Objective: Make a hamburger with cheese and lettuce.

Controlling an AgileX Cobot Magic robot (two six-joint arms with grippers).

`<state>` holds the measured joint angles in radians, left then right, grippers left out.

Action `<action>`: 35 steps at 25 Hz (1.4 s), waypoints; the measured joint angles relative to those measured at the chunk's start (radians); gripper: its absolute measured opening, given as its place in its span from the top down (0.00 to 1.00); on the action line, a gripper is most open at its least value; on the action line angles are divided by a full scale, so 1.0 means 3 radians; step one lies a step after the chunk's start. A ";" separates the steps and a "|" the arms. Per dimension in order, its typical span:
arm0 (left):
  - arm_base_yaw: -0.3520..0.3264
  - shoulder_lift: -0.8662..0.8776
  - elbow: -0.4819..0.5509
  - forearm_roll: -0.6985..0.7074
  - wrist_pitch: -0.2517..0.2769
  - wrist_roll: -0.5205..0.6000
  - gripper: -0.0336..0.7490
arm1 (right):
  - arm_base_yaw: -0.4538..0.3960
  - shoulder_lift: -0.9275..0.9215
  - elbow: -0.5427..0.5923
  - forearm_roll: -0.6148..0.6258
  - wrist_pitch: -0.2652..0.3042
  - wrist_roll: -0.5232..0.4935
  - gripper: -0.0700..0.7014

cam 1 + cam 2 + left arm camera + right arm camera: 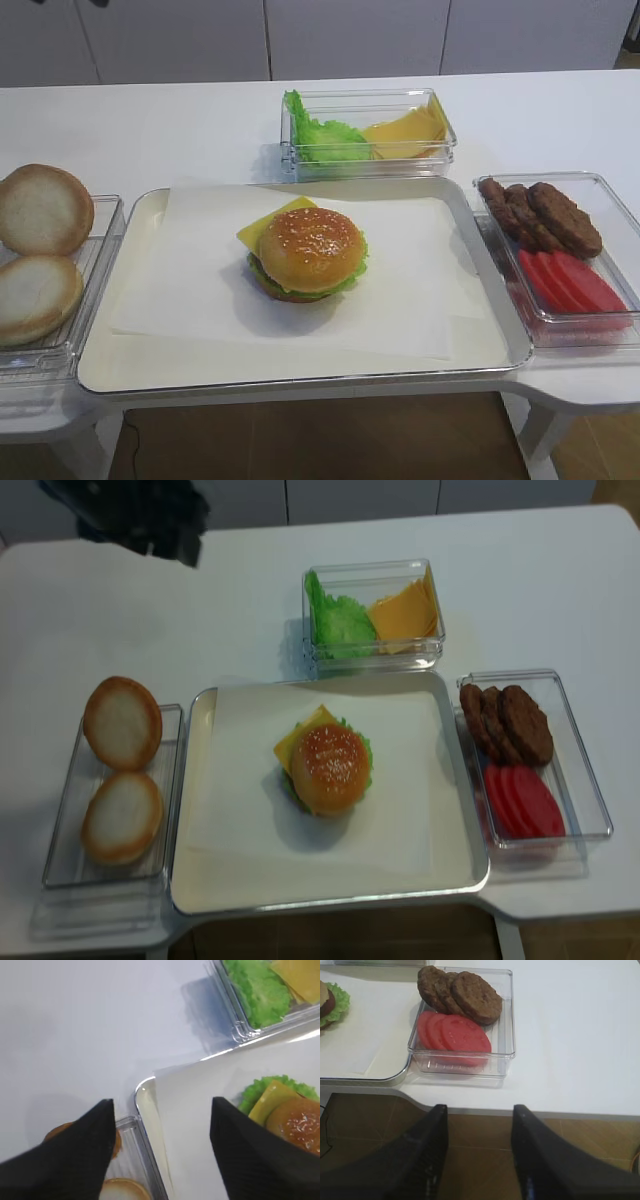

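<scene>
The right claw (479,1155) hangs wide and holds nothing, its two dark fingers (417,1160) low over the floor just off the near edge of the bench (580,1035). Straight ahead of it sits a clear box (507,1020) with red tomato slices (454,1034) on the near side and brown patties (460,992) leaning behind them. Ahead and to the left of that claw lies the tray (395,1077), lined with white paper (365,1025), and at the far left edge of its wrist view the hamburger (330,1002) just shows. The left claw (162,1152) is also wide and empty, poised above the tray's (147,1125) far left corner. Near its left finger (65,1160) a clear box (132,1137) of pale buns (122,1191) sits just beside the tray. Just past its right finger the hamburger (295,1125) rests on the paper: the cheese (270,1102) pokes a yellow corner out from under the sesame top, and the lettuce (257,1090) frills out around it. In the overhead view the hamburger (327,765) stands near the middle of the tray (195,820), apart from both claws. Farther ahead and to the right of the left claw, a clear box (232,1015) holds loose leaves (260,990) beside cheese slices (300,975).
</scene>
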<state>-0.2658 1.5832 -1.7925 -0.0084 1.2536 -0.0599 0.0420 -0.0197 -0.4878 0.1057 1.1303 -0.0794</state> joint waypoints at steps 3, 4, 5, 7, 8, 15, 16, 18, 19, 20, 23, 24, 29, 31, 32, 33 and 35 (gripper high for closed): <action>0.0274 -0.0059 0.0000 -0.0109 0.0005 0.0067 0.39 | 0.0000 0.0000 0.0000 0.0000 0.0000 0.0000 0.49; 0.0363 -0.0084 0.0000 -0.0125 0.0005 0.0079 0.39 | 0.0000 0.0000 0.0000 0.0000 0.0000 0.0000 0.49; 0.0434 -0.0100 0.0000 -0.0134 0.0005 0.0086 0.39 | 0.0000 0.0000 0.0000 0.0000 0.0000 0.0000 0.49; 0.0593 -0.0167 0.0025 -0.0156 0.0007 0.0100 0.39 | 0.0000 0.0000 0.0000 0.0000 0.0000 0.0000 0.49; 0.0655 -0.0202 0.0066 -0.0156 0.0007 0.0107 0.39 | 0.0000 0.0000 0.0000 0.0000 0.0000 0.0000 0.49; 0.0963 -0.0516 0.0439 -0.0160 0.0021 0.0153 0.39 | 0.0000 0.0000 0.0000 0.0000 0.0000 0.0000 0.49; 0.0971 -0.0565 0.0470 -0.0160 0.0019 0.0172 0.39 | 0.0000 0.0000 0.0000 0.0000 0.0000 0.0000 0.49; 0.0977 -0.0669 0.0534 -0.0160 0.0025 0.0200 0.39 | 0.0000 0.0000 0.0000 0.0000 0.0000 0.0000 0.49; 0.0977 -0.0715 0.0561 -0.0146 0.0025 0.0200 0.40 | 0.0000 0.0000 0.0000 0.0000 0.0000 0.0000 0.49; 0.0977 -0.0772 0.0605 -0.0128 0.0025 0.0200 0.40 | 0.0000 0.0000 0.0000 0.0000 0.0000 0.0000 0.49; 0.0977 -0.0939 0.0734 -0.0007 0.0025 0.0200 0.40 | 0.0000 0.0000 0.0000 0.0000 0.0000 0.0000 0.49; 0.0977 -0.0999 0.0780 0.0028 0.0025 0.0200 0.40 | 0.0000 0.0000 0.0000 0.0000 0.0000 0.0000 0.49; 0.0992 -0.1317 0.1086 0.0106 0.0025 0.0200 0.40 | 0.0000 0.0000 0.0000 0.0000 0.0000 0.0000 0.49; 0.1023 -0.1465 0.1230 0.0114 0.0025 0.0200 0.40 | 0.0000 0.0000 0.0000 0.0000 0.0000 0.0000 0.49; 0.1029 -0.1547 0.1313 0.0122 0.0025 0.0200 0.40 | 0.0000 0.0000 0.0000 0.0000 0.0000 0.0000 0.49; 0.1037 -0.1617 0.1382 0.0122 0.0025 0.0200 0.40 | 0.0000 0.0000 0.0000 0.0000 0.0000 0.0000 0.49; 0.1037 -0.1808 0.1555 0.0134 0.0025 0.0200 0.40 | 0.0000 0.0000 0.0000 0.0000 0.0000 0.0000 0.49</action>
<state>0.0453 1.0408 -1.3262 0.0317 1.2610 0.0000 0.0420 -0.0197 -0.4878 0.1057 1.1303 -0.0794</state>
